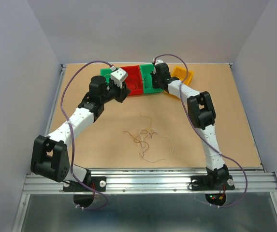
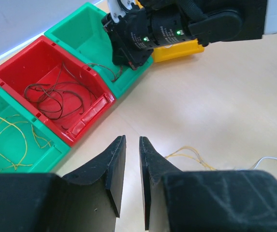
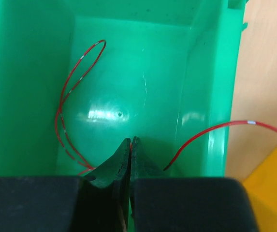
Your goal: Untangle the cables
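The loose tangle of cables (image 1: pixel 145 137), thin brown, beige and yellow wires, lies mid-table, apart from both grippers. Its yellow strands (image 2: pixel 189 154) and a white strand (image 2: pixel 273 162) show just right of my left fingers. My left gripper (image 2: pixel 132 139) hovers over bare table near the red bin (image 2: pixel 87 113), jaws a narrow gap apart and empty. My right gripper (image 3: pixel 130 140) is inside the green bin (image 3: pixel 220 72), shut on a red wire (image 3: pixel 68 96). The wire loops over the bin floor, and one end (image 3: pixel 215 128) arches over the right wall.
A row of bins stands at the back: a green one (image 2: pixel 41 162) with yellow wires, the red one (image 1: pixel 133 82) with brown wires (image 2: pixel 51 96), the green one (image 1: pixel 149 82) under my right gripper (image 2: pixel 128 55), and a yellow one (image 1: pixel 182 74).
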{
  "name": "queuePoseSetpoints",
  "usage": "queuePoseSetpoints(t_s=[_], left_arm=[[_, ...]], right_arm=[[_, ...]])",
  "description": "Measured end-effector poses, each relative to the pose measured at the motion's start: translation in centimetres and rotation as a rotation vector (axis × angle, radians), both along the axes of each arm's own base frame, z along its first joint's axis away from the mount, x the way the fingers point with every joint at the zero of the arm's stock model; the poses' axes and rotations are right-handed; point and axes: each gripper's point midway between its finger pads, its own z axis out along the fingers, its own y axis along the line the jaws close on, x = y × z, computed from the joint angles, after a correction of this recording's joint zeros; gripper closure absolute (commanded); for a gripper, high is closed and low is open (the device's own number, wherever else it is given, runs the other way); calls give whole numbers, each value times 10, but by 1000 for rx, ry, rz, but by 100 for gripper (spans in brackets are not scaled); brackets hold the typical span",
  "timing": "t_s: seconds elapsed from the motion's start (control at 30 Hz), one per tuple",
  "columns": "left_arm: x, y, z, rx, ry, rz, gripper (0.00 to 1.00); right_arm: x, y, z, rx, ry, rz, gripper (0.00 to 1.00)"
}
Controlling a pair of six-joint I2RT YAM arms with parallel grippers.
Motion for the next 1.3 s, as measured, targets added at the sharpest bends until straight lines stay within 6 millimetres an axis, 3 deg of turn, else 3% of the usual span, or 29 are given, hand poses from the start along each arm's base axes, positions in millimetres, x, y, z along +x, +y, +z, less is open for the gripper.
queuePoseSetpoints(t_s=[0.13,0.27,0.37,0.73,0.9,1.0,1.13,1.23,1.3], left_arm=[[0,0,0,1,2,0,71],[0,0,-1,1,3,0,71],[0,0,-1,2,4,0,71],[-1,0,-1,2,5,0,71],[0,0,-1,2,5,0,71],[0,0,-1,2,4,0,71],[0,0,-1,3,4,0,71],[0,0,-1,2,4,0,71],[0,0,-1,2,4,0,71]], right_arm=[[-16,-5,9,-23,28,-16,96],[-16,-5,21,-16,12,-24,91],[-17,-3,21,-15,12,-26,78],[-17,12,43,-14,-47,-9,66],[-26,17,80,10,-123,11,67],[-24,19,106,32,-183,10,89],[-19,19,112,38,-215,1,98],[-16,18,105,25,-210,-10,95],[-10,19,100,20,-214,-18,81]])
